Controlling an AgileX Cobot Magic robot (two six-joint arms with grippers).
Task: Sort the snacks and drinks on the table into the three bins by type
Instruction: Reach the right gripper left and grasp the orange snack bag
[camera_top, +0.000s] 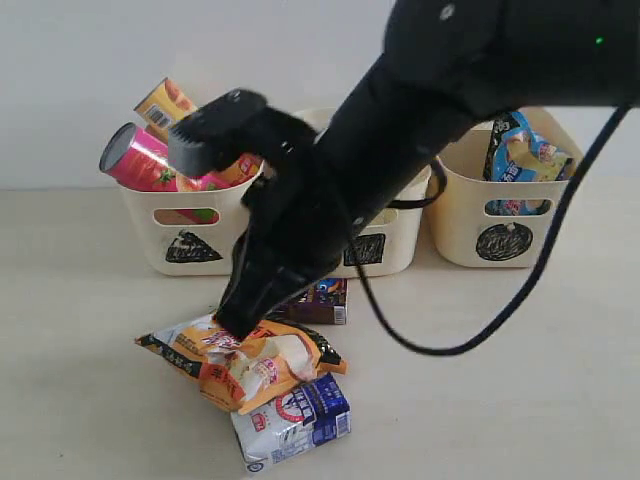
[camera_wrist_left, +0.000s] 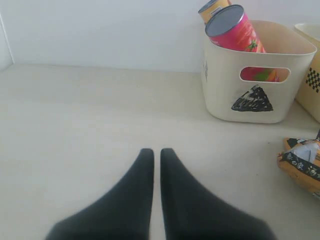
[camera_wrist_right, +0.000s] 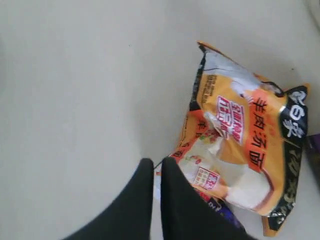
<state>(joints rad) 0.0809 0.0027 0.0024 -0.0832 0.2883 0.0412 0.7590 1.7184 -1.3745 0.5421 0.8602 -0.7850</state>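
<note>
The orange-cream packet lies on the table, partly over the white and blue carton. My right gripper has reached across above the packet, and its jaws are shut. Behind the packet lies the dark purple carton. The pink tube and the yellow-orange tube lean in the triangle bin. A blue-white packet sits in the circle bin. My left gripper hovers shut and empty over bare table.
The square bin stands between the other two, mostly hidden by the right arm. A black cable hangs from that arm over the table's right half. In the left wrist view the triangle bin stands ahead, off to one side.
</note>
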